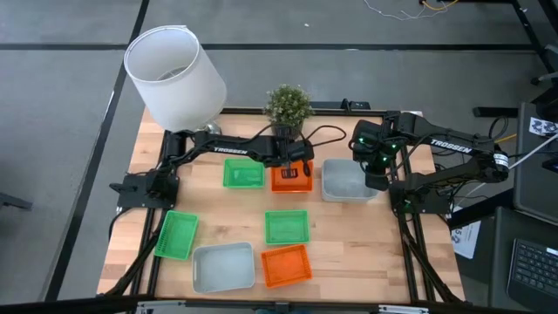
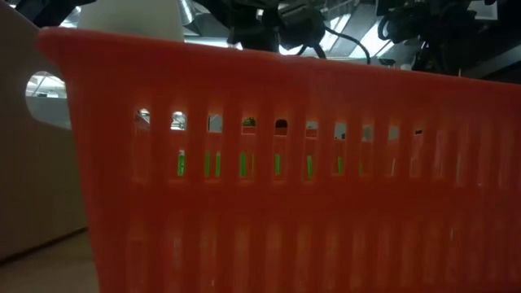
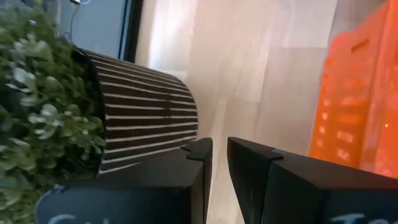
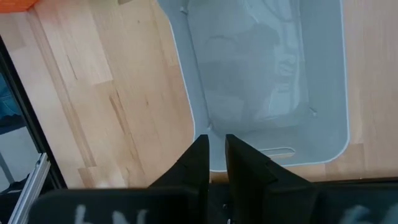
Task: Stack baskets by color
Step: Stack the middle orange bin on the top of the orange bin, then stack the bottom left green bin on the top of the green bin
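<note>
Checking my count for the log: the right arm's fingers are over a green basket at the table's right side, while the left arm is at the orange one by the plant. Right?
Not quite. The basket under the right gripper is pale grey, not green, as the right wrist view shows. The rest stands: the left gripper is at the orange basket by the plant.

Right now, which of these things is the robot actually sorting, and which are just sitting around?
Being sorted:
green baskets
orange baskets
grey baskets

Just sitting around:
potted plant
white lampshade
</note>
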### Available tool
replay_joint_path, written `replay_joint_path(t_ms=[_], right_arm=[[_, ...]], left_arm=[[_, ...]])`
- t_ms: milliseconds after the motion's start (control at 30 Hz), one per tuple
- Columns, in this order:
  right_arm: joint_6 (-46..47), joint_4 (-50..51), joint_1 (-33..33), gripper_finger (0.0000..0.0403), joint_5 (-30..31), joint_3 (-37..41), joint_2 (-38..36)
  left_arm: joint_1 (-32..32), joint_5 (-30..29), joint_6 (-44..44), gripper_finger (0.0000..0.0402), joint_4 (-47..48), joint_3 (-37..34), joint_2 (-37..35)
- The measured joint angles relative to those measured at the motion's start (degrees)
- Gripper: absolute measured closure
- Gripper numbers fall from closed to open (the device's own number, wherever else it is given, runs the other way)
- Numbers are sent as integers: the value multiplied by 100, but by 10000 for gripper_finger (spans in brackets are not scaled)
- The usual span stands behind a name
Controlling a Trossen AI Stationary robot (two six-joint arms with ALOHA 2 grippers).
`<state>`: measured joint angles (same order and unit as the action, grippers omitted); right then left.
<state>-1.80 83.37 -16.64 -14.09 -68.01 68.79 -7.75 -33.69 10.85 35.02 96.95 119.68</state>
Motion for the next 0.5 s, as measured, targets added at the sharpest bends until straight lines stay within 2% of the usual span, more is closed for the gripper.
replay_joint_path(t_ms=[500], right_arm=[[0, -28, 2, 350, -11, -2, 2]], left_arm=[[2, -29, 36, 359, -183, 4, 302]])
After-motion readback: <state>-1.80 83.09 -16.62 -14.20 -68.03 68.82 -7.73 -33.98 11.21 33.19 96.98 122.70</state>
